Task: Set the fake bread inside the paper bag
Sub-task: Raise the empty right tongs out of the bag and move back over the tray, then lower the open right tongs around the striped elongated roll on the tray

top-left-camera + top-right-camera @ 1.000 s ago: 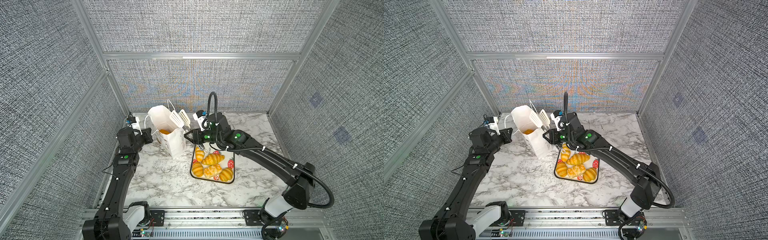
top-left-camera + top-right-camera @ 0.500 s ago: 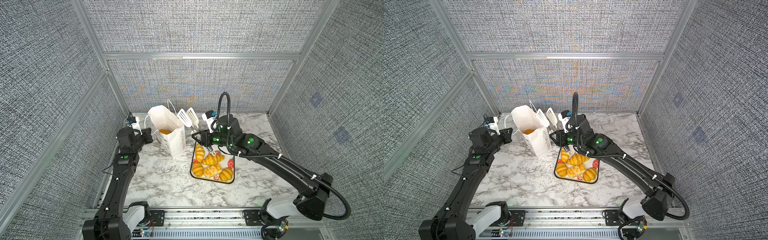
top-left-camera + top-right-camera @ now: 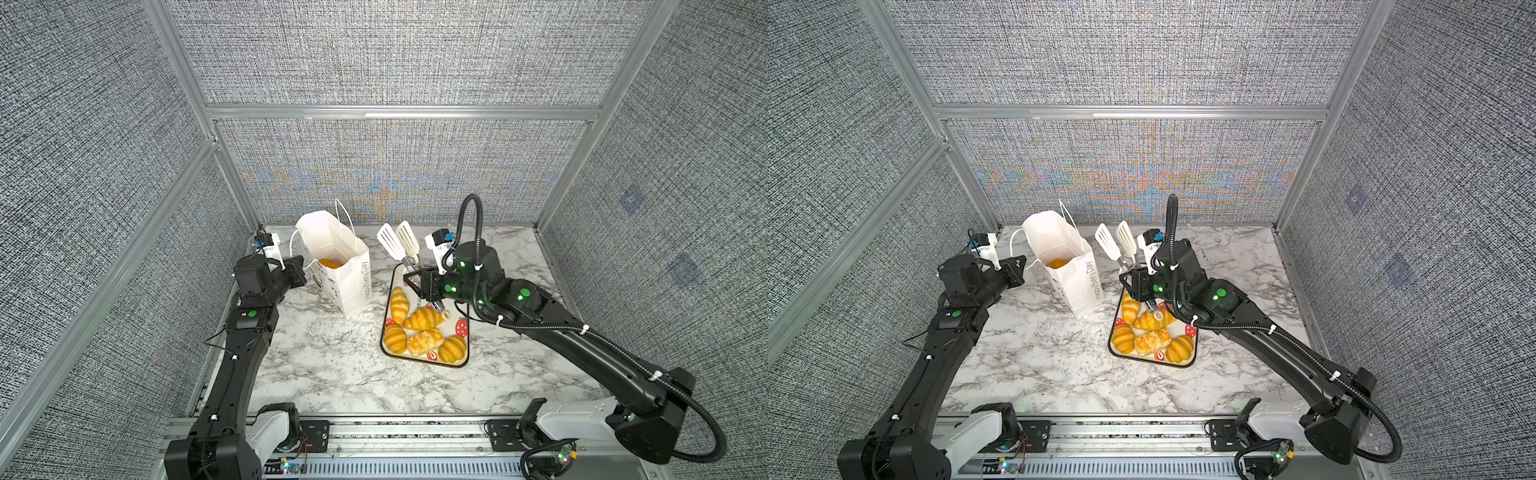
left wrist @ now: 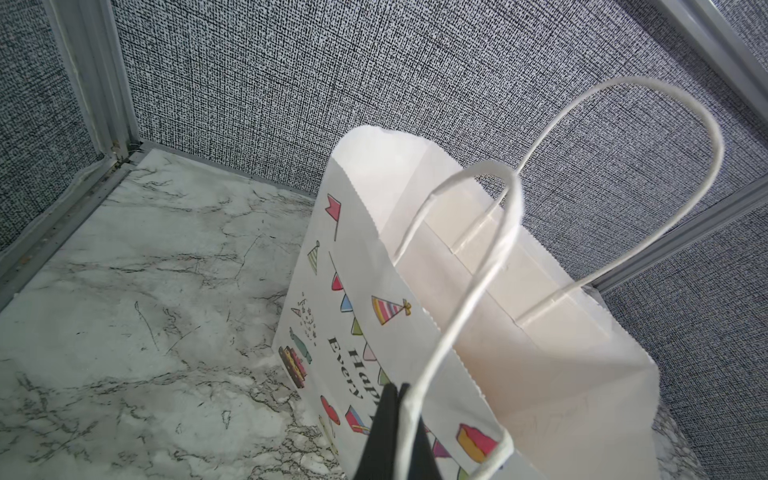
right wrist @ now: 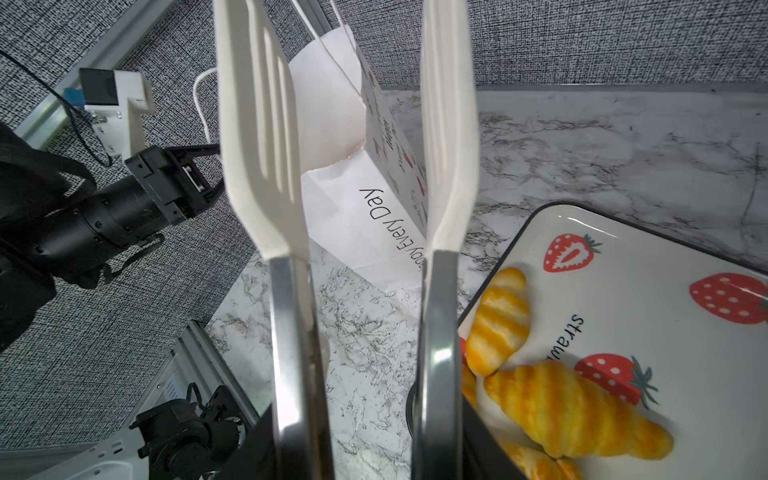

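Clamping the tongs (image 3: 397,245) by their metal arms, my right claw (image 3: 417,277) hovers beside the paper bag (image 3: 349,278), blades apart. My left claw (image 4: 397,415) is pinched together on the bag's cord handle (image 4: 469,316). Fake bread (image 3: 420,319) lies on the tray (image 3: 462,353) beside the bag.

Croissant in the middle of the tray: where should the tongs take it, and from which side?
Probably across its thick middle, from above. The croissant lies flat across the tray with tapering ends, and other pastries sit close at one end and along its near side, so a sideways approach looks crowded. The tongs in the right tool point upward.
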You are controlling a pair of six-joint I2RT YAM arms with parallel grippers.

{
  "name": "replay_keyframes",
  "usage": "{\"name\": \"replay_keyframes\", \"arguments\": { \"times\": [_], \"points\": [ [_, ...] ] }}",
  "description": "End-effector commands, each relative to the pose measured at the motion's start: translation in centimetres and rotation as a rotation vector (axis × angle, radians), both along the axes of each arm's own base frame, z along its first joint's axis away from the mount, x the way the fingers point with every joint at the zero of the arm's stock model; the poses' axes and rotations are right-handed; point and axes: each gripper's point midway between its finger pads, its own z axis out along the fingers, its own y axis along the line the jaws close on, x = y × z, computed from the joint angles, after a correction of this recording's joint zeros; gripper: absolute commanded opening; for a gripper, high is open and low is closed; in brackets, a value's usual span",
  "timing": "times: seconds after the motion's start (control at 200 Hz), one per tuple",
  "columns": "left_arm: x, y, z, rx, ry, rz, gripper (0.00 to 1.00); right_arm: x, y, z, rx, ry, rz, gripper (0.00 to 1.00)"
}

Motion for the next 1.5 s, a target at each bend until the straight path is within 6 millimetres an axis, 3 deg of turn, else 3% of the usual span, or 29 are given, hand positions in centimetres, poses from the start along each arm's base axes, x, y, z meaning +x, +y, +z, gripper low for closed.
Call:
{"name": "replay_keyframes", "arguments": {
  "times": [0.0,0.295,0.7,1.496],
  "points": [
    [0.1,-0.1,0.0,-0.003,-0.007,-0.008,0.0,0.2,-0.8,-0.1,0.014,0.0,-0.036,0.47],
    [0.1,-0.2,-0.1,-0.008,-0.004,-0.016,0.0,0.5,-2.4,-3.3,-0.031,0.084,-0.091,0.47],
    [0.2,-0.3,-0.3,-0.009,-0.001,-0.019,0.0,0.3,-4.0,-10.4,-0.185,0.264,-0.167,0.47],
    [0.2,-0.3,-0.4,-0.007,0.0,-0.02,0.0,-0.6,-3.4,-17.0,-0.266,0.451,-0.147,0.48]
  ]
}}
